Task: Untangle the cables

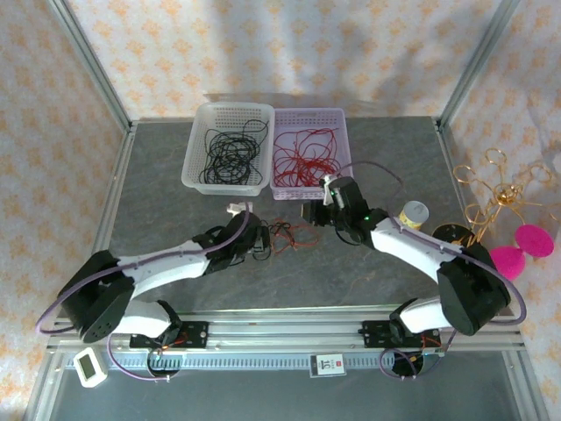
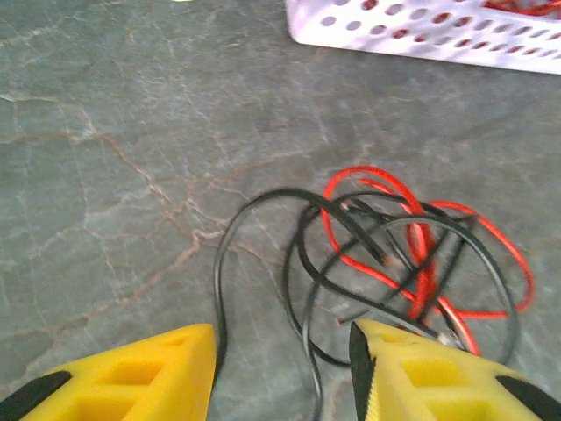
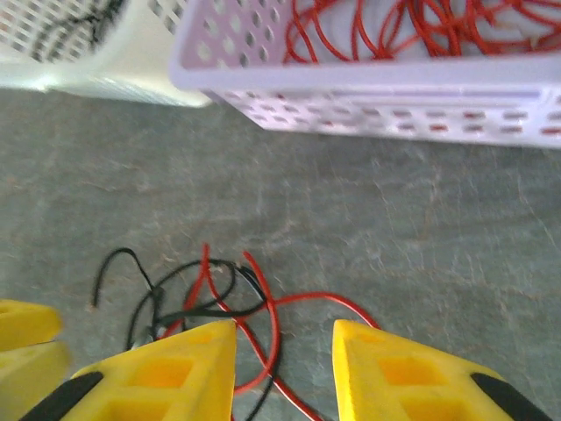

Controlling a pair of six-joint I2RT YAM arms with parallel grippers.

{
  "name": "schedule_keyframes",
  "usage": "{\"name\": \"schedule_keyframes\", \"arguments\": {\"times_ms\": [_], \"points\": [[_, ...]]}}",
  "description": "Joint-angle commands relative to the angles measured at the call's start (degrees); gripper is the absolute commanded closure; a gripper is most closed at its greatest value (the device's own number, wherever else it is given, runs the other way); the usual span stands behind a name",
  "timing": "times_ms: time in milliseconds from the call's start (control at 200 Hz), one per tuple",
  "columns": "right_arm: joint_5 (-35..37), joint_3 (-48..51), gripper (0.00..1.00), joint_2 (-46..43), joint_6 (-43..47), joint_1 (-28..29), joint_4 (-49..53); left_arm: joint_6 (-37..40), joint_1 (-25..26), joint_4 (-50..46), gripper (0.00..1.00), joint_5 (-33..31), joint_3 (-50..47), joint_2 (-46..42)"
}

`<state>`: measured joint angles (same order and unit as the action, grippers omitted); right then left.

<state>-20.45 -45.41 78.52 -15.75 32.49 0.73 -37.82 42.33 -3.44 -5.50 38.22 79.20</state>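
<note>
Grey stone-veined tabletop (image 1: 158,202), pale floral wallpaper (image 1: 351,53) on the walls behind. Cables (image 1: 285,235), a red-and-black tangle, lie on the tabletop at centre of the top view, just below the white basket (image 1: 226,147) and lilac basket (image 1: 308,151). Left gripper (image 2: 280,368) and right gripper (image 3: 285,368) are both partly open, straddling loose strands, clamping nothing.

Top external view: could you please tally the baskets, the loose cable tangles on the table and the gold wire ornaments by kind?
Baskets: 2 (white basket, lilac basket)
Loose cable tangle: 1
Gold wire ornament: 1
Total: 4
</note>
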Motion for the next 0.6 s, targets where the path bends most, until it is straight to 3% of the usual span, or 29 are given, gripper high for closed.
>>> {"name": "schedule_keyframes", "arguments": {"times_ms": [0, 215, 596], "points": [[-0.1, 1.1, 0.67, -1.3, 1.0, 0.3, -2.8, 3.0, -0.8, -6.9, 0.53, -5.9, 4.1, 3.6], [-0.2, 5.2, 0.67, -3.2, 0.8, 0.4, -4.2, 3.9, -2.0, -6.9, 0.52, -7.7, 6.8, 9.1], [-0.8, 6.6, 0.69, -4.5, 0.1, 0.3, -5.1, 6.0, -2.8, -2.6, 0.59, -6.0, 9.5, 18.1]]}}
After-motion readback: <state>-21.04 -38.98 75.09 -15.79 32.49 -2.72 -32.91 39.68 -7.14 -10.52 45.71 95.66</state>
